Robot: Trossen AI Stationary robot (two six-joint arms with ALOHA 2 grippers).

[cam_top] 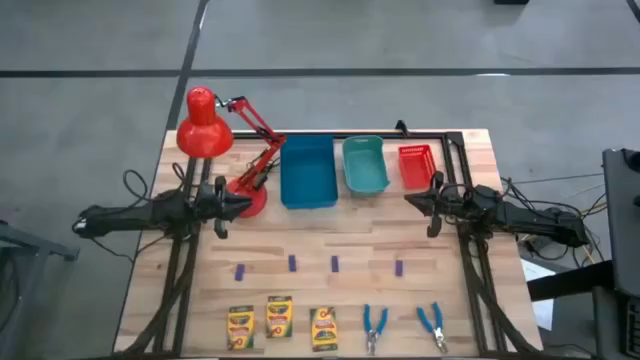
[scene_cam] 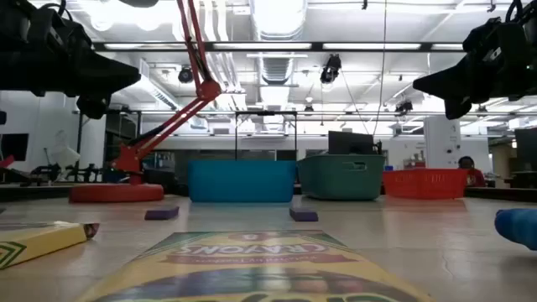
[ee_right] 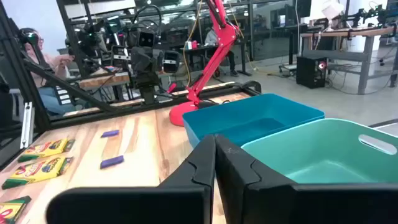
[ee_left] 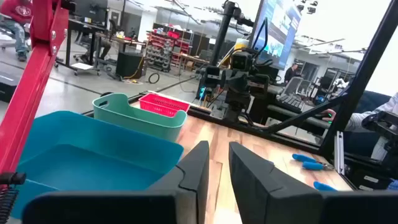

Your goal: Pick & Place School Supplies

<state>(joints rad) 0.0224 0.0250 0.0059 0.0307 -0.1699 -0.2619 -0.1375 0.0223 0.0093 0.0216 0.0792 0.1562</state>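
Crayon boxes sit nearest: three in a row at the bottom left of the high view, left crayon box (cam_top: 240, 327), middle crayon box (cam_top: 279, 316), right crayon box (cam_top: 324, 329). Beside them at bottom centre-right lie two blue-handled tools, left tool (cam_top: 374, 327) and right tool (cam_top: 433, 328). They are packed close, so a wide approach on one box would likely nudge its neighbour.

Next row up, four purple blocks (cam_top: 240, 271), (cam_top: 292, 263), (cam_top: 335, 263), (cam_top: 398, 268), well apart from each other. They are tiny and low on the tabletop (cam_top: 450, 290); I'd expect a slightly off descent to flick one away or close on nothing.

Mid frame, both arms hover above the tabletop, nothing held. Left claw (cam_top: 246, 204) at centre left has its fingers a narrow gap apart, empty. Right claw (cam_top: 410, 200) at centre right has its fingers pressed together, empty. Both must spread before any pick, or the tips will just push the item.

Farthest: red lamp (cam_top: 205, 130) at upper left, its base just beside the left claw. A left-arm swing toward the bins could clip it. Blue bin (cam_top: 307, 172), teal bin (cam_top: 364, 165) and red bin (cam_top: 416, 166) touch or nearly touch, so a sloppy release could drop into the wrong one. None of the supplies is in a bin yet.
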